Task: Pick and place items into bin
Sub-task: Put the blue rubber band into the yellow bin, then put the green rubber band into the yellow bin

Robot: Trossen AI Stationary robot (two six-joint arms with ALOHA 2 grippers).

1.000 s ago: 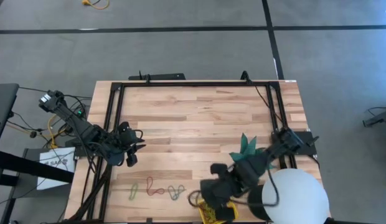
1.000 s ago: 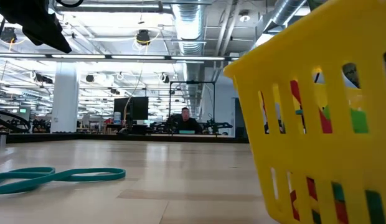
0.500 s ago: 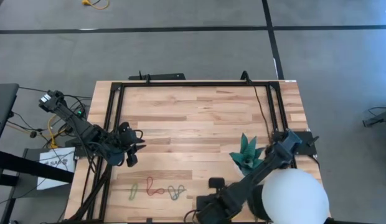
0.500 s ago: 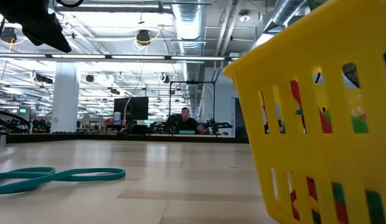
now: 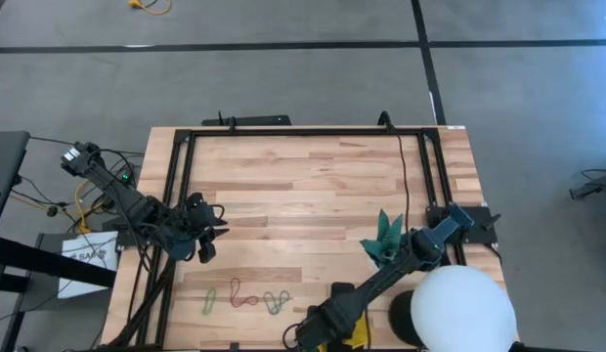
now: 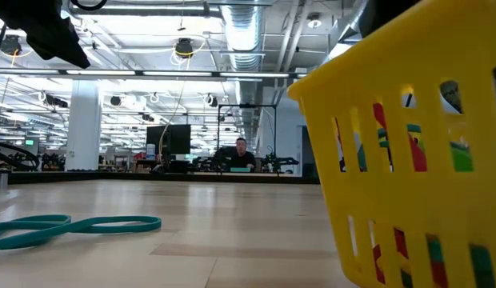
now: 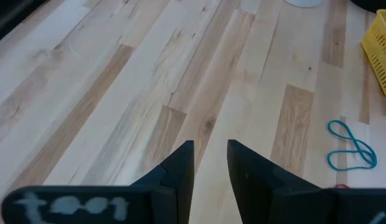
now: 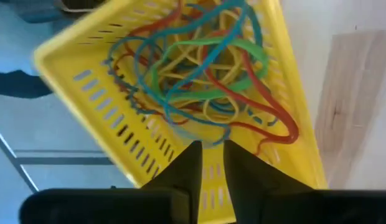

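The right arm stretches toward 7 o'clock, its right tool (image 8: 208, 163) over the yellow bin (image 8: 93, 93) at the desk's (image 5: 303, 186) near edge, fingers slightly apart, gripping nothing. Bands (image 8: 205, 68) tangle inside the bin. The left tool (image 7: 210, 165), parted, hovers at 9 o'clock. Loose loops (image 5: 246, 296) lie at 7 o'clock; a teal star (image 5: 384, 235) and white sphere (image 5: 459, 308) flank the right arm.

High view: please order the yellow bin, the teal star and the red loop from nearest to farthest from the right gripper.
From the right gripper, at the table's near edge:
1. Yellow bin, right beside it, mostly hidden under the arm.
2. Red loop, on the left arm's side, among the loose loops.
3. Teal star, farther up the table, beside the arm.
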